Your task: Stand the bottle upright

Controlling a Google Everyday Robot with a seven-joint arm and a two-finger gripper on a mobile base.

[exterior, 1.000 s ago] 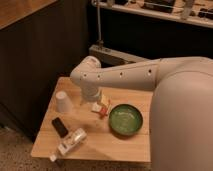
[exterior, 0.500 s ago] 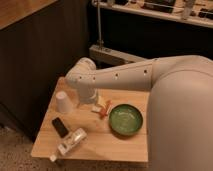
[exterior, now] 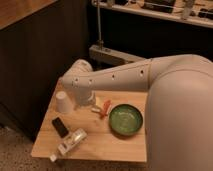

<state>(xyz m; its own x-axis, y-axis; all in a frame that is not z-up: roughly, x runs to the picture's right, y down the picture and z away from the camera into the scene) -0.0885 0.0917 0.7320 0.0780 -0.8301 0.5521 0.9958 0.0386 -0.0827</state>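
The bottle (exterior: 72, 141) lies on its side near the front left corner of the wooden table (exterior: 125, 145). It is whitish and semi-clear with a pale label, and its small cap points to the front left edge. My arm reaches in from the right across the table. My gripper (exterior: 84, 102) hangs at the arm's end over the back left of the table, just right of the white paper cup (exterior: 62, 101). It is well behind the bottle and apart from it.
A black phone (exterior: 60, 126) lies between the cup and the bottle. A small red-orange and white item (exterior: 103, 108) lies mid-table. A green bowl (exterior: 126, 120) stands to the right. A dark wall runs behind the table.
My arm's end has shifted a little to the left, closer to the paper cup. The bottle, phone, bowl and cup have not moved.
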